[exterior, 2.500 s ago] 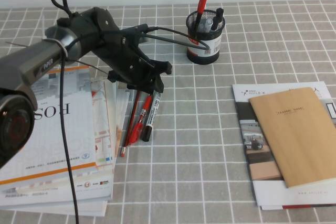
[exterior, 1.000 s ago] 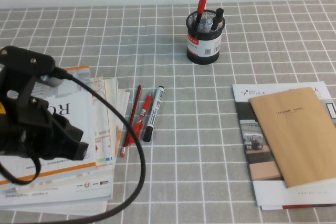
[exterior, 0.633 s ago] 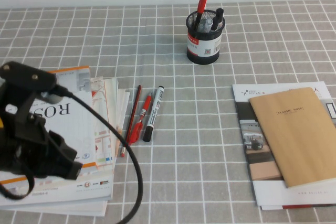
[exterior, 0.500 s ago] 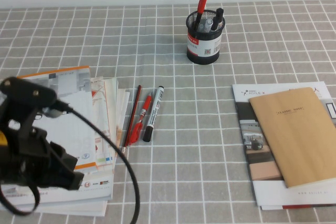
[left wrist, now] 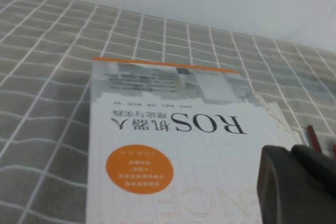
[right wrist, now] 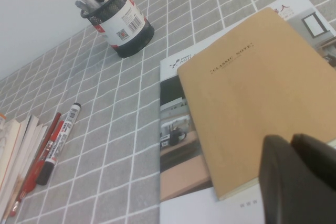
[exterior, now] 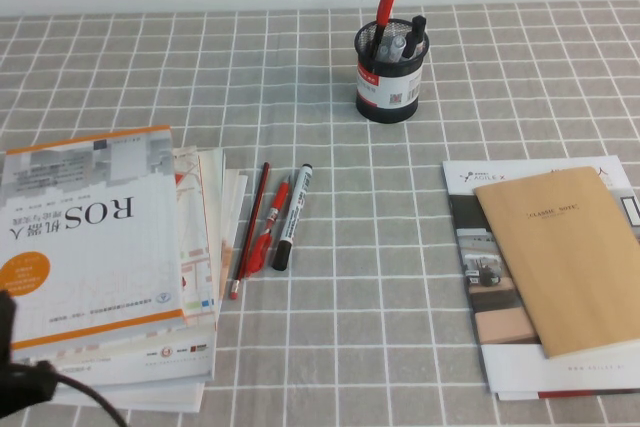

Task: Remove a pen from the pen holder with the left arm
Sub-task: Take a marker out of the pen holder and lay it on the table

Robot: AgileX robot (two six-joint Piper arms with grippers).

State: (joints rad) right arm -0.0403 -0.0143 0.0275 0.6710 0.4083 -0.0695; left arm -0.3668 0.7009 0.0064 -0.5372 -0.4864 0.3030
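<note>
Black left hand (left wrist: 293,153) hangs shut, empty, over book (left wrist: 168,129); right hand (right wrist: 291,142) shut, short of notebook (right wrist: 252,82).

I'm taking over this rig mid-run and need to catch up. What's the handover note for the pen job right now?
Left hand: shut, empty, over the ROS book at the near left.
Right hand: shut, empty, short of the brown notebook.
Pen holder: upright at the far side, several pens inside.
Done: a black marker and red pen lie on the table beside that book, so a pen looks taken out.
Left: likely nothing; just confirm.
</note>
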